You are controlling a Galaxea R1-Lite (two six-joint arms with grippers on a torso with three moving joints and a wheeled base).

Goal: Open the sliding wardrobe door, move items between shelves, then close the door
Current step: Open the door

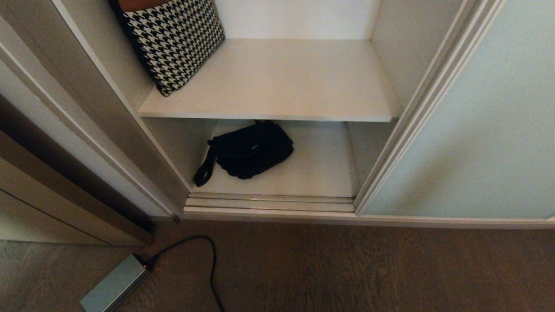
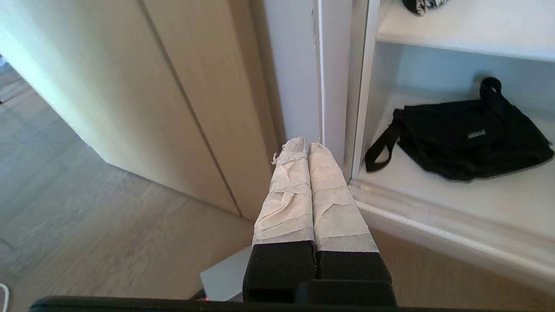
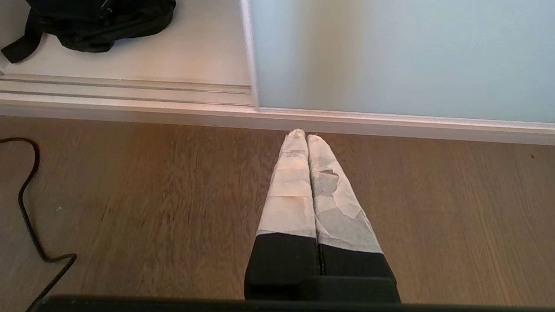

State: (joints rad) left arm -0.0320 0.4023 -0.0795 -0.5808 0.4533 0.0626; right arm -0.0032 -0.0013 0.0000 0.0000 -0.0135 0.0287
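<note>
The sliding wardrobe door (image 1: pixel 477 121) stands pushed to the right side, so the left part of the wardrobe is open. Inside there are two white shelves. On the upper shelf (image 1: pixel 282 82) a houndstooth bag (image 1: pixel 173 41) with a black and white pattern leans against the left wall. On the lower shelf (image 1: pixel 321 164) lies a black bag (image 1: pixel 249 149), flat, toward the left, with its strap (image 1: pixel 204 171) reaching to the front edge. A small white label (image 2: pixel 476 135) is on its side. In front of the lower shelf runs the metal floor track (image 1: pixel 269 203).

Neither arm shows in the head view. The left claw (image 2: pixel 308 145) has its taped fingers pressed together and holds nothing; it is low, near the left post of the wardrobe frame (image 2: pixel 334 73), beside the opening. The right claw (image 3: pixel 303 135) also has its fingers together, empty, above the wooden floor (image 3: pixel 151 195) just before the bottom rail of the door.

On the floor at the left lies a grey box (image 1: pixel 115 284) with a black cable (image 1: pixel 204 255).
</note>
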